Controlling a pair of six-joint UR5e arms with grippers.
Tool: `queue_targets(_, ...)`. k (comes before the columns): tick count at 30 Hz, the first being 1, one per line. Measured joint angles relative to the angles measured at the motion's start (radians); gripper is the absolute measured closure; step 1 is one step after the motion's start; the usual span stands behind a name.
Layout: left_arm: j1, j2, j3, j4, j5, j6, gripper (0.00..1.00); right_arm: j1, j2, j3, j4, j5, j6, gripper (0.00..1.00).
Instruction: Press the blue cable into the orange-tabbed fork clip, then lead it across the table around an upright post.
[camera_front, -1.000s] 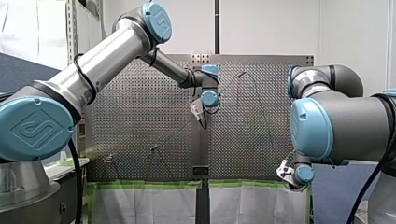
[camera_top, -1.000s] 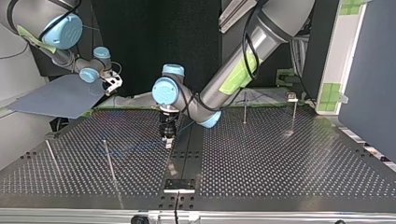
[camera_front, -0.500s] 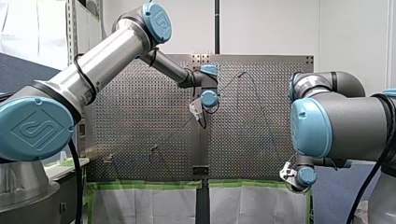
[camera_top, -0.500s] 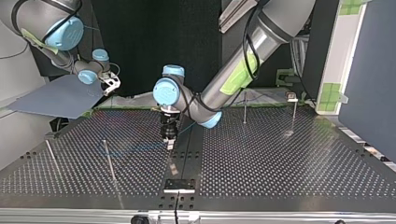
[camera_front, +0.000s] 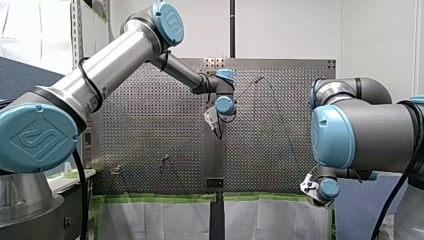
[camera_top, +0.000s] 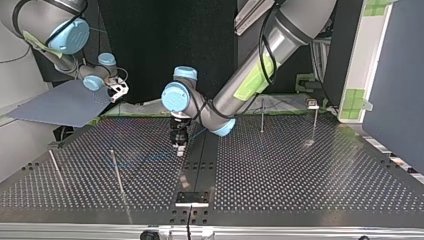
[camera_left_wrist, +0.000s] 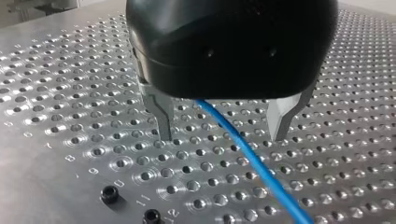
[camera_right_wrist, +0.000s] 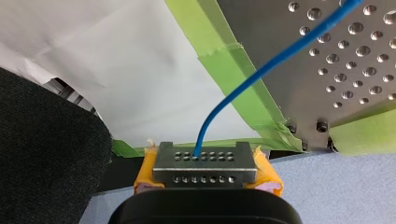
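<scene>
One blue cable (camera_left_wrist: 251, 163): metal-fingered left gripper (camera_left_wrist: 222, 137) wide, yellow-padded right gripper (camera_right_wrist: 204, 164) tight on it.

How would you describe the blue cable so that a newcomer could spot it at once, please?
Start at the perforated table and find my left hand over its middle. The blue cable runs between its open metal fingers, the only coloured line among silver holes and black screws.

My left arm (camera_front: 115, 55) and my right arm (camera_front: 380, 135): grey tubes, light blue joint caps (camera_front: 37, 137) bearing an embossed emblem. Black cable (camera_front: 89, 82) runs along the left. Left end effector (camera_left_wrist: 222, 137): black housing, metal fingers (camera_left_wrist: 161, 112). Right end effector (camera_right_wrist: 204, 156): yellow pads (camera_right_wrist: 268, 170), perforated plate (camera_right_wrist: 205, 170).
</scene>
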Motion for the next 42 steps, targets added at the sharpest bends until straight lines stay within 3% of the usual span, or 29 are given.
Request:
queue_targets(11,0.006,0.002,0.0,-0.087,-0.003,-0.026,0.02,0.011,0.001,0.001,0.07,0.006,-0.031,1.0)
queue_targets(20,0.011,0.015,0.0,-0.132,0.003,-0.08,0.02,0.009,0.001,0.0,0.074,0.006,-0.033,1.0)
queue_targets(25,0.015,0.034,0.0,-0.144,0.034,-0.121,0.02,0.008,0.002,0.0,0.073,0.006,-0.034,1.0)
queue_targets(32,0.018,0.038,0.0,-0.185,0.061,-0.136,0.02,0.006,0.002,0.0,0.073,0.006,-0.033,1.0)
queue_targets(37,0.012,0.039,0.0,-0.229,0.055,-0.139,0.02,0.006,0.002,0.0,0.073,0.006,-0.032,1.0)
queue_targets(42,0.01,0.052,-0.001,-0.263,0.021,-0.146,0.02,0.006,0.003,0.0,0.072,0.006,-0.03,1.0)
